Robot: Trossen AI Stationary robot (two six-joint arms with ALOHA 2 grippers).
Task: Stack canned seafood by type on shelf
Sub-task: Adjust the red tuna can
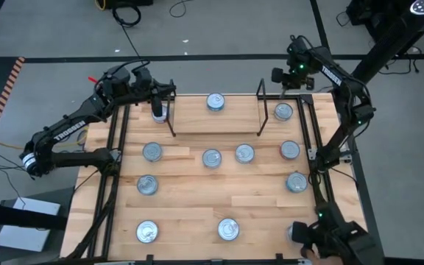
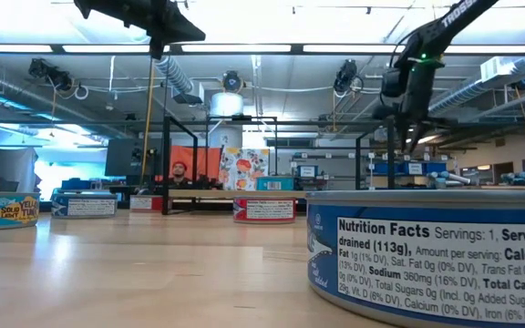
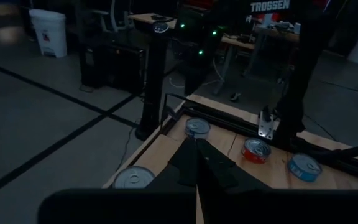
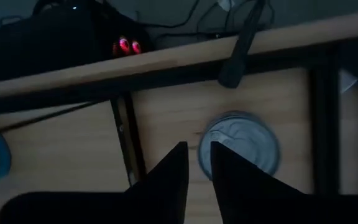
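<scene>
Right gripper (image 1: 288,86) is hanging above a tin (image 4: 239,151) with its fingers (image 4: 166,180) a little apart, holding nothing. That tin is sitting just under and ahead of the fingertips, beside the shelf's (image 1: 216,121) black wire end frame (image 1: 264,109). More tins (image 1: 245,153) are lying farther off on the table (image 1: 197,213). Left gripper (image 1: 157,92) is pinched shut, near another tin (image 1: 158,112) across the shelf.

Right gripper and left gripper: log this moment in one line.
right gripper: slightly apart, above tin | left gripper: shut, empty, above the shelf's left end | shelf: one tin at the rear
</scene>
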